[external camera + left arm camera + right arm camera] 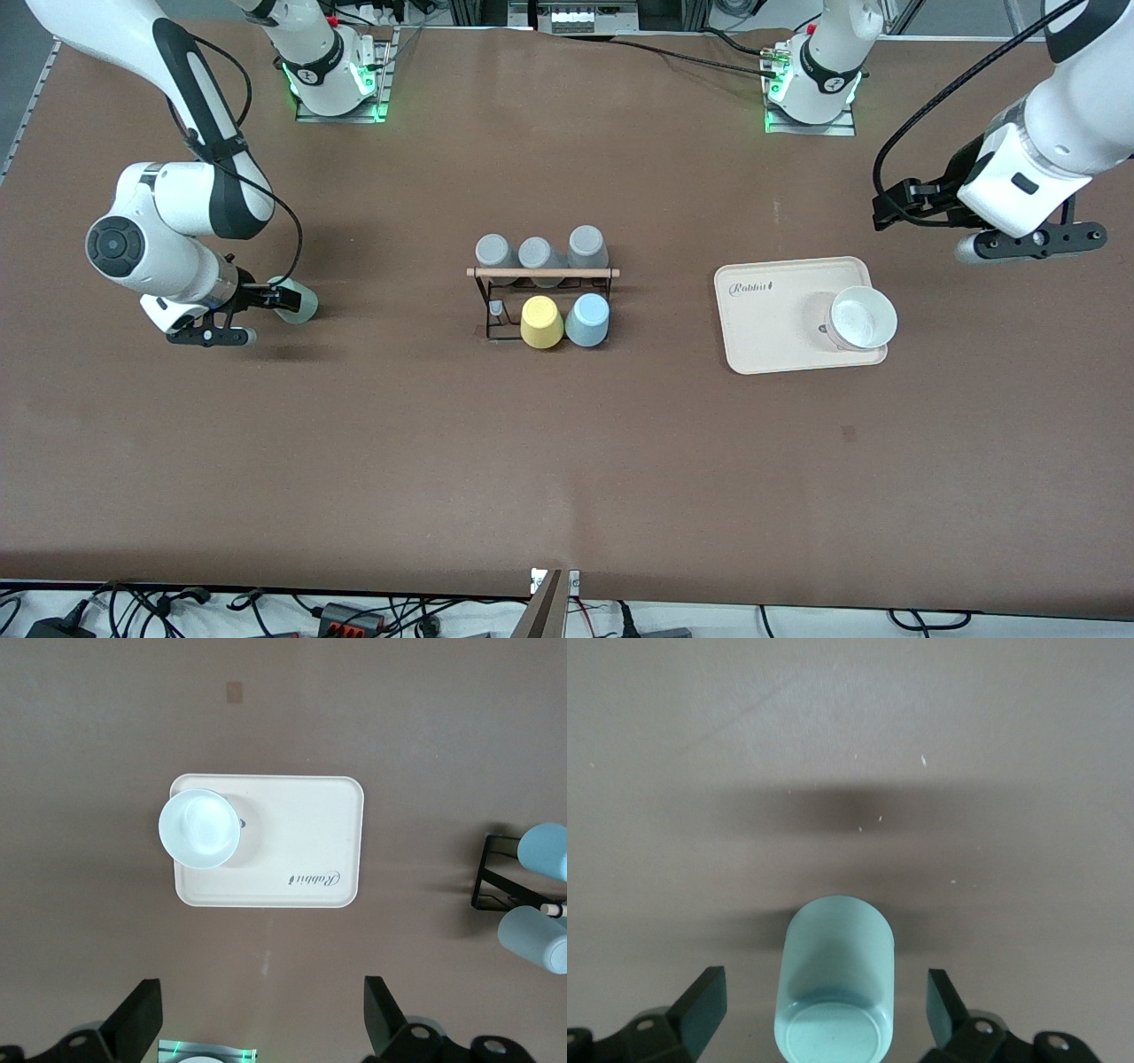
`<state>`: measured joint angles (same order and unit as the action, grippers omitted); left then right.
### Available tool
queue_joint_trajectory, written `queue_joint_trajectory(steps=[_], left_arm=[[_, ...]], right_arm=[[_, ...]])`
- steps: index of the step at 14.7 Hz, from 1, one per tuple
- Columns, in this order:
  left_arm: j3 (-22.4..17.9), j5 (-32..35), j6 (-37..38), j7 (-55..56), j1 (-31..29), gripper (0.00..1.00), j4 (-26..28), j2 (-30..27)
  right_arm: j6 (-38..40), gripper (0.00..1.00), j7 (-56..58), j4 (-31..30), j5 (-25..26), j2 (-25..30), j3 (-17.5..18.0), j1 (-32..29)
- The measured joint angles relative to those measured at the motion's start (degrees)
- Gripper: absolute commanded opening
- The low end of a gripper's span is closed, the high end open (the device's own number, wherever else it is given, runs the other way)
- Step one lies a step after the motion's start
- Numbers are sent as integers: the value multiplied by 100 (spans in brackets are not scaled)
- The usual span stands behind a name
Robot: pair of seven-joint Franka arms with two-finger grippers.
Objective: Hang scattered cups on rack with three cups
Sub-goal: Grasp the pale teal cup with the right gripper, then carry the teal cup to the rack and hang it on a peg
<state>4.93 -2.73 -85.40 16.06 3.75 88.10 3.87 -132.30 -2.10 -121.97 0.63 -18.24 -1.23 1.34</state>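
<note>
A pale mint green cup (297,301) stands upside down on the table near the right arm's end, its base toward my right gripper (270,299). In the right wrist view the cup (837,983) sits between the open fingers (700,1005), which stand apart from its sides. The black wire rack (489,306) with a wooden rod stands mid-table. It holds three grey cups (538,254), a yellow cup (541,322) and the light blue cup (587,319). My left gripper (890,206) is open and empty, up over the table beside the cream tray.
A cream tray (771,310) lies toward the left arm's end with a white cup (861,319) on it. Both show in the left wrist view, tray (301,833) and cup (200,827). The rack's end (496,877) shows there too.
</note>
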Motion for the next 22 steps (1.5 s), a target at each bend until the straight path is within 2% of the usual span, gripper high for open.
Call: queue_joint_trajectory(steps=[9, 10, 12, 15, 19, 20, 22], left_arm=[[-73, 9, -52, -5, -242, 100, -4, -19], [-79, 9, -52, -7, -259, 100, -4, -19], [-69, 9, -58, -10, -261, 100, 0, -15], [-8, 9, -157, -12, -240, 100, 1, -6], [7, 9, -248, -42, -233, 100, 1, -6], [7, 9, -250, -46, -235, 100, 1, -6], [4, 9, -250, -53, -239, 100, 0, -6]], right_arm=[[-234, 100, -13, -345, -4, -22, 0, 0], [-234, 87, -14, -352, -4, -24, 0, 0], [-233, 51, -14, -356, -4, -27, 0, 0], [-232, 24, -15, -347, -5, -17, 0, 0], [-119, 22, -12, -170, -4, -16, 114, 4], [146, 22, -12, 41, -4, -13, 215, 9], [1205, 22, -12, 794, -7, -11, 441, 64]])
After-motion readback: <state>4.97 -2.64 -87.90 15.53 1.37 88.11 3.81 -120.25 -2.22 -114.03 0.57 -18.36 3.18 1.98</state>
